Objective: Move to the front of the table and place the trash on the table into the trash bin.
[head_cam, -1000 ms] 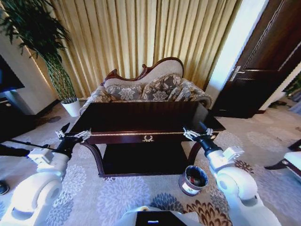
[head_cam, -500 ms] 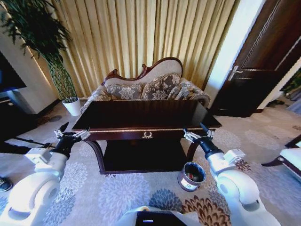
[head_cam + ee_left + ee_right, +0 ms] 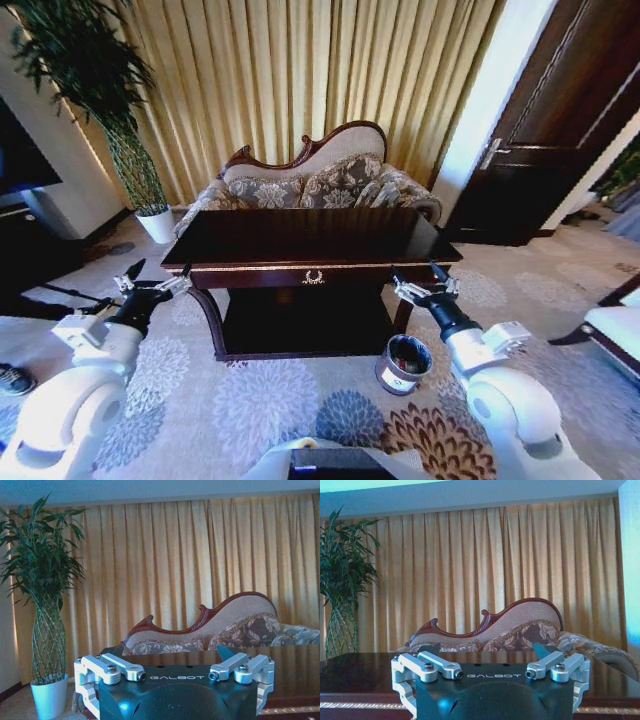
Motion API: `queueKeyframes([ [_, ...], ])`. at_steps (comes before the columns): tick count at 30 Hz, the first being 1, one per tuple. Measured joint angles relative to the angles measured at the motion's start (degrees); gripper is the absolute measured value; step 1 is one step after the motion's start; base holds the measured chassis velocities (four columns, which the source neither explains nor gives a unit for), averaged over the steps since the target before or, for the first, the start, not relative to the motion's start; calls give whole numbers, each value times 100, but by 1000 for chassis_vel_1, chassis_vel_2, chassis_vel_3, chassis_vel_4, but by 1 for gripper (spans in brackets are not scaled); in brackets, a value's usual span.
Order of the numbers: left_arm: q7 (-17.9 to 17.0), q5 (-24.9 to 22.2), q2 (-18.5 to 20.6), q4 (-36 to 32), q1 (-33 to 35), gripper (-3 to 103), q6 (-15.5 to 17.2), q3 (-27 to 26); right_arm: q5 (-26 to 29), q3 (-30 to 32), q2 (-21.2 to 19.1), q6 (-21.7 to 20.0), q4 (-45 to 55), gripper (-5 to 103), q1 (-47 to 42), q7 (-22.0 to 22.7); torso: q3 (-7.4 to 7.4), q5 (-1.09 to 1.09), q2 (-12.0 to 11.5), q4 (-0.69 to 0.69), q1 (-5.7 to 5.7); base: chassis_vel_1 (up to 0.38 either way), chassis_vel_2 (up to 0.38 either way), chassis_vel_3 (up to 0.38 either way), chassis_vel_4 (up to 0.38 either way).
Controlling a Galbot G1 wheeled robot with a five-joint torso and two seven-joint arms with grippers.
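Here both the left gripper (image 3: 152, 284) and right gripper (image 3: 424, 284) hang open before the table (image 3: 300, 250), the bin (image 3: 403, 364) beside it.

The table (image 3: 300, 245) is standing ahead of and between the open left gripper (image 3: 150, 283) and the open right gripper (image 3: 425, 285). The trash bin (image 3: 404, 363) is sitting on the floor below the right gripper, beside the table's leg.

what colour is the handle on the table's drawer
Gold: the drawer handle stands out against the dark-brown table, best seen in the head view.
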Motion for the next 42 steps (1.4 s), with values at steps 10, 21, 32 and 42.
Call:
queueKeyframes([
  [10,114,-2,-25,-33,139,100,-121,-115,-74,-46,38,0,91,100,-28,24,-1,0,0,0,-1,222,-210,-228,221],
  [21,118,-5,-57,-121,208,100,-137,-172,-84,-35,56,15,114,100,-94,41,-1,0,1,0,-2,224,-209,-227,221],
  [32,117,7,-84,-133,245,100,-153,-165,-75,-15,23,26,112,100,-94,121,0,-1,-1,1,2,231,-225,-216,249],
  [42,105,46,-88,-82,261,100,-213,-152,-95,-24,27,28,2,100,-83,123,-1,-3,0,0,0,245,-248,-255,253],
])
